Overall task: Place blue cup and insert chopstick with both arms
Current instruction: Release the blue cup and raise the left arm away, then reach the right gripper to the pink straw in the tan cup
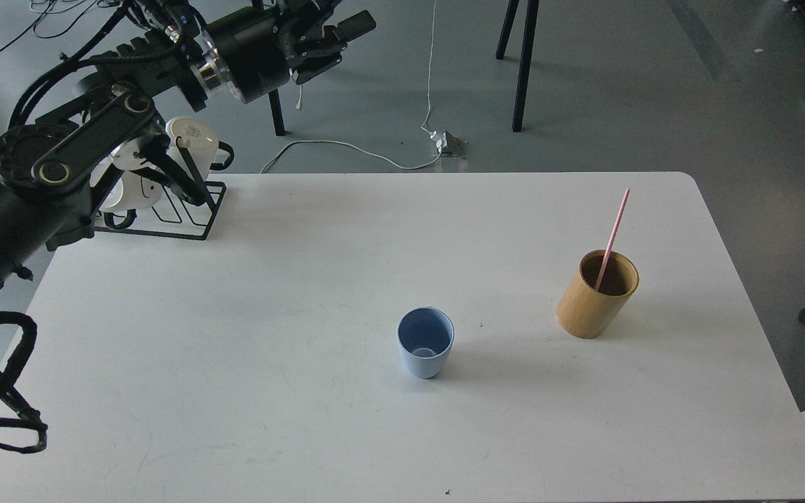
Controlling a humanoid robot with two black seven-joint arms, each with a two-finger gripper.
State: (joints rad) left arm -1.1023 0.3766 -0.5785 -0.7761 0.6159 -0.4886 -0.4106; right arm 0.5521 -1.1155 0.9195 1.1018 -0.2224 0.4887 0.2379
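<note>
The blue cup (425,344) stands upright and alone near the middle of the white table (270,391). The pink chopstick (613,236) leans inside the tan bamboo holder (596,294) to the cup's right. My left gripper (338,40) is raised high just left of the middle, well above and behind the table, far from the cup. Its fingers stand apart with nothing between them. My right arm is out of view.
A black mug rack (177,209) with white mugs (191,140) stands at the table's back left corner, partly behind my left arm. Black table legs and cables show on the floor beyond the far edge.
</note>
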